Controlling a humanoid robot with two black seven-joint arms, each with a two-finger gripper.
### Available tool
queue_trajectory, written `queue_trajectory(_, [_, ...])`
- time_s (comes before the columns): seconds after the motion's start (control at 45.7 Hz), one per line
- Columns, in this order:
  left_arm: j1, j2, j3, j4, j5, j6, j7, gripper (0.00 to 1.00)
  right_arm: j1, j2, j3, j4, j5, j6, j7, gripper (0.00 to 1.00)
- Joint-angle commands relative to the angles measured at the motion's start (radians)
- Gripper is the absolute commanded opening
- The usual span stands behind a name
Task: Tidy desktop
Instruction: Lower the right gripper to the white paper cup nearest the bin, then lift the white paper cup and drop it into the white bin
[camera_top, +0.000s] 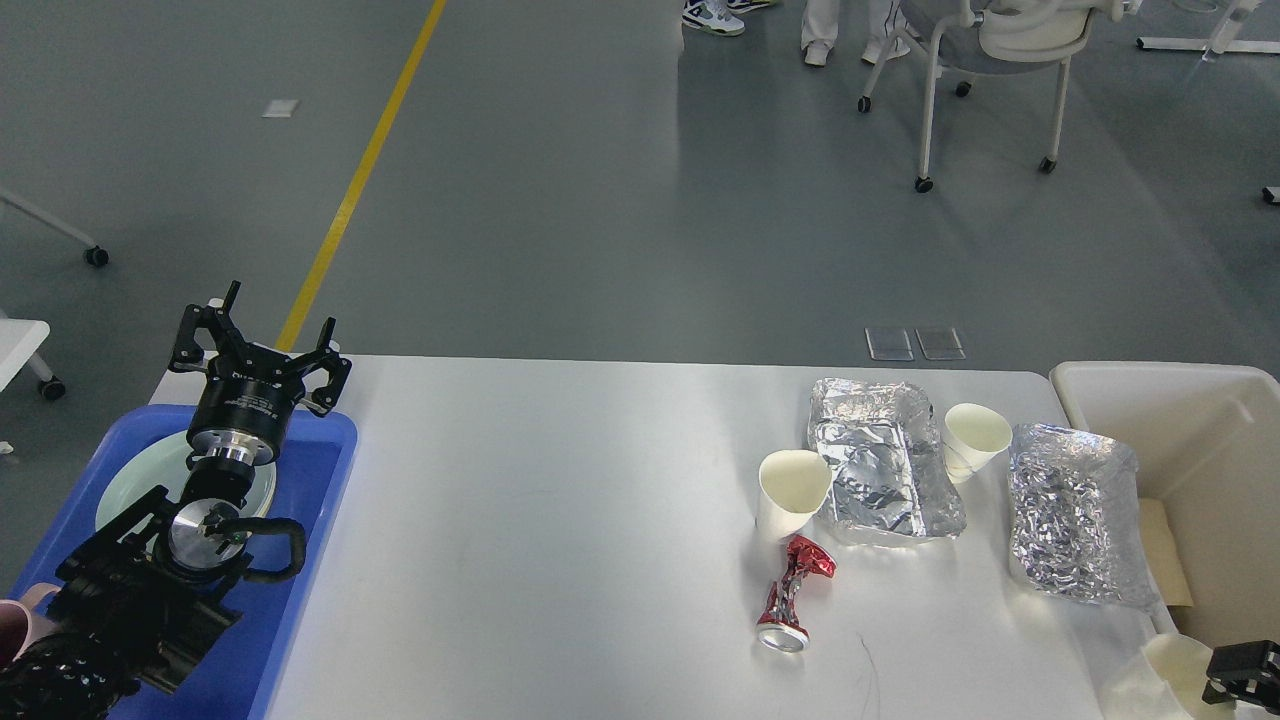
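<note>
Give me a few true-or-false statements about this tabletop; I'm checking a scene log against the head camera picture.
1. A crushed red can lies on the desktop. True.
2. Both paper cups stand upright. True: the nearer paper cup and the farther paper cup both stand by the crumpled foil tray.
3. The left gripper is above the blue tray, fingers spread. True.
4. The left gripper holds the pale plate. False: it holds nothing; the plate lies in the tray.
5. The beige bin is at the table's left end. False: it stands at the right end.
</note>
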Motion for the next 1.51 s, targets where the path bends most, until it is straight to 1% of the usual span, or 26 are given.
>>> queue_trajectory(0.0, [0.000,0.000,0.000,0.000,-0.001,0.000,0.001,0.98,-0.060,0.019,0.011,-0.006,0.002,-0.082,0.048,0.99])
queue_trajectory(0.066, [0.000,0.000,0.000,0.000,-0.001,0.000,0.001,0.98,-0.088,0.033,0.011,-0.007,0.009,-0.126,0.068,0.95])
queue_trajectory(0.109, [0.000,0.000,0.000,0.000,0.001,0.000,0.001,0.98,-0.102,0.041,0.014,-0.010,0.014,-0.154,0.085,0.85])
queue_trajectory(0.131, [0.000,0.000,0.000,-0.001,-0.001,0.000,0.001,0.98,-0.108,0.044,0.020,-0.010,0.014,-0.167,0.096,0.77])
queue_trajectory(0.153, [0.000,0.000,0.000,0.000,0.001,0.000,0.001,0.98,-0.112,0.047,0.025,-0.013,0.014,-0.180,0.105,0.65])
queue_trajectory(0.197, [0.000,0.000,0.000,0.000,0.001,0.000,-0.001,0.98,-0.122,0.050,0.032,-0.016,0.014,-0.200,0.123,0.33])
queue_trajectory(0.219, [0.000,0.000,0.000,0.000,-0.001,0.000,-0.001,0.98,-0.126,0.051,0.034,-0.016,0.014,-0.215,0.131,0.19])
queue_trajectory(0.241, [0.000,0.000,0.000,0.000,0.001,0.000,-0.001,0.98,-0.128,0.053,0.035,-0.018,0.014,-0.227,0.139,0.09])
queue_trajectory(0.263, [0.000,0.000,0.000,0.000,-0.001,0.000,-0.001,0.98,-0.132,0.058,0.034,-0.018,0.014,-0.238,0.143,0.01])
queue_trajectory(0.35, [0.000,0.000,0.000,0.000,0.001,0.000,-0.001,0.98,-0.148,0.079,0.029,-0.021,0.011,-0.269,0.146,0.00])
queue_trajectory(0.482, [0.000,0.000,0.000,0.000,-0.001,0.000,0.001,0.98,-0.163,0.084,0.031,-0.025,0.012,-0.352,0.146,0.00])
queue_trajectory(0.547, [0.000,0.000,0.000,0.000,-0.001,0.000,0.001,0.98,-0.191,0.085,0.029,-0.027,0.011,-0.368,0.146,0.00])
queue_trajectory(0.657, [0.000,0.000,0.000,0.000,-0.001,0.000,0.001,0.98,-0.201,0.091,0.031,-0.027,0.009,-0.373,0.146,0.00])
queue_trajectory(0.788, [0.000,0.000,0.000,0.000,-0.001,0.000,0.001,0.98,-0.201,0.125,0.032,-0.027,0.009,-0.375,0.146,0.00])
queue_trajectory(0.919, [0.000,0.000,0.000,0.000,-0.001,0.000,-0.001,0.98,-0.188,0.122,0.032,-0.027,0.009,-0.373,0.148,0.00])
queue_trajectory(1.116, [0.000,0.000,0.000,0.000,-0.001,0.000,-0.001,0.98,-0.085,0.085,0.022,-0.027,-0.005,-0.352,0.148,0.00])
queue_trajectory(1.182, [0.000,0.000,0.000,-0.001,0.001,0.000,-0.001,0.98,-0.030,0.073,0.019,-0.026,-0.024,-0.320,0.148,0.00])
queue_trajectory(1.248, [0.000,0.000,0.000,0.000,0.001,0.000,-0.001,0.98,0.042,0.055,0.019,-0.025,-0.060,-0.255,0.146,0.00])
queue_trajectory(1.357, [0.000,0.000,0.000,0.000,-0.001,0.000,-0.001,0.98,0.190,0.032,0.019,-0.025,-0.120,-0.085,0.146,0.00])
queue_trajectory(1.488, [0.000,0.000,0.000,-0.001,-0.001,0.000,-0.001,0.98,0.397,0.035,0.020,-0.025,-0.152,0.125,0.142,0.00])
